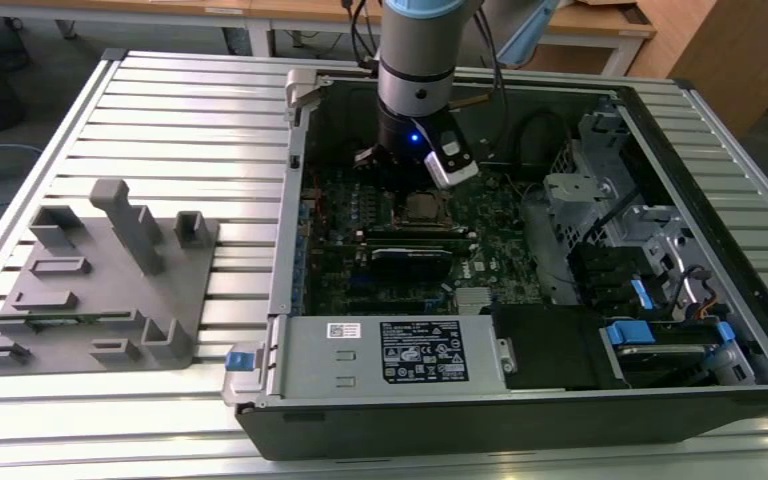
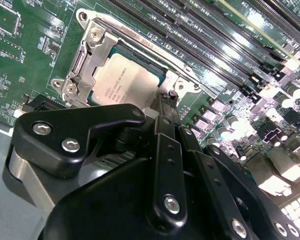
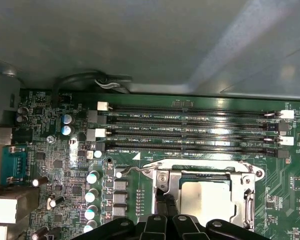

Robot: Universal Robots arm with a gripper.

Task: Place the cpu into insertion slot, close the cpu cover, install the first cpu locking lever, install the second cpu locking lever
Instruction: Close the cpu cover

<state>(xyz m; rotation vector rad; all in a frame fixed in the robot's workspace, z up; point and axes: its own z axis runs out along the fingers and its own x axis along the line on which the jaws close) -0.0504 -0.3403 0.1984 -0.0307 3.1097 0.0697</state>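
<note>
– While the arm's black two-fingered gripper hung low over the green board, how did its jaws stand?

– Drawn narrow, tips all but together, with nothing seen between them. In both wrist views they were poised at a corner of the socket.

– And the chip?

– The small square cpu with the pale silver-beige metal face already sat in the silver-rimmed square insertion slot. The thin silver cpu cover, a frame plate, lay down around it, and the chip's face showed through the cut-out.

– Which step was in hand?

– The first locking lever, by the look of it. The thin bent silver wire lever lay just beside the fingertips. Whether it was hooked home could not be told.

– What did that call for?

– A steady press kept on the slim wire, I'd judge, clear of the long black memory slots just beyond.

– Farther out?

– The open black computer case lay on a grey ribbed metal table. A grey moulded fixture sat well apart, toward the exterior view's left.
</note>
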